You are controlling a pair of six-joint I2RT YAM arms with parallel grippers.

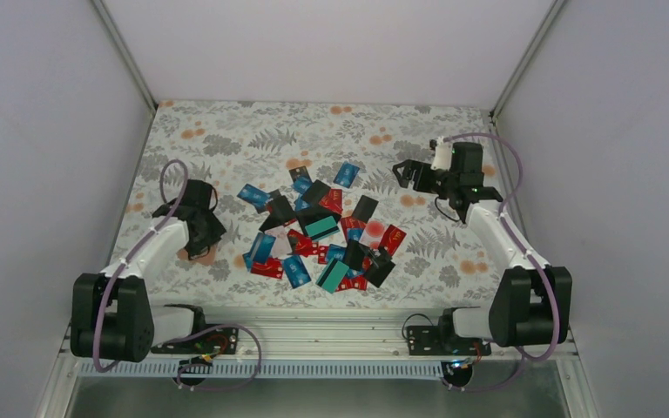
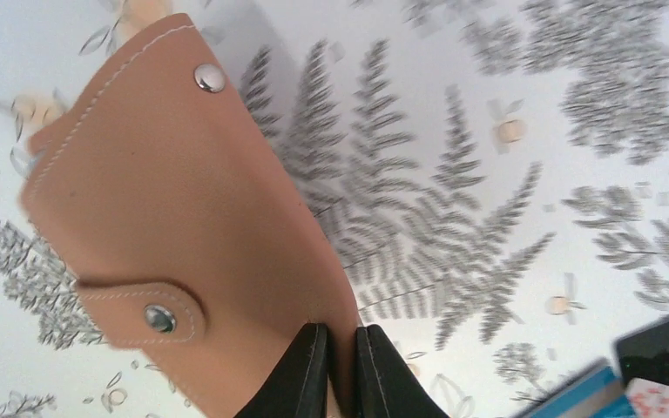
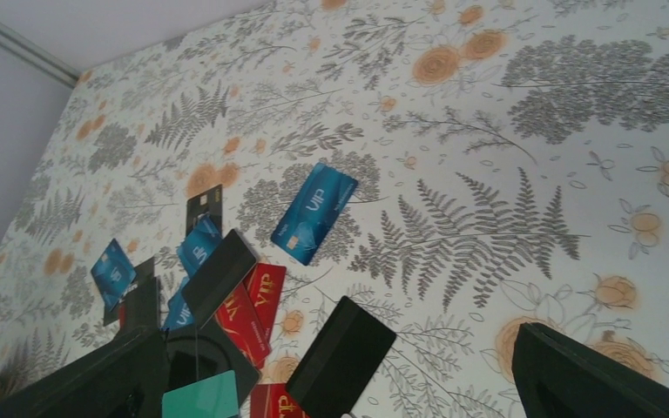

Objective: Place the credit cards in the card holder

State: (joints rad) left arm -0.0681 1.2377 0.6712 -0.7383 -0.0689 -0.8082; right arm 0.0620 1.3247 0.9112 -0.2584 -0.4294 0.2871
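Wide-set fingers frame credit cards scattered on floral table.

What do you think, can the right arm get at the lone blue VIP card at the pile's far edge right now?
Probably yes. The right gripper is open beside the pile, and the blue VIP card lies flat on bare cloth with nothing over it or between them.

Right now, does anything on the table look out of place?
The credit cards lie scattered in an overlapping heap in the middle, at all angles. The card holder is apart at left, pinched by the left gripper.
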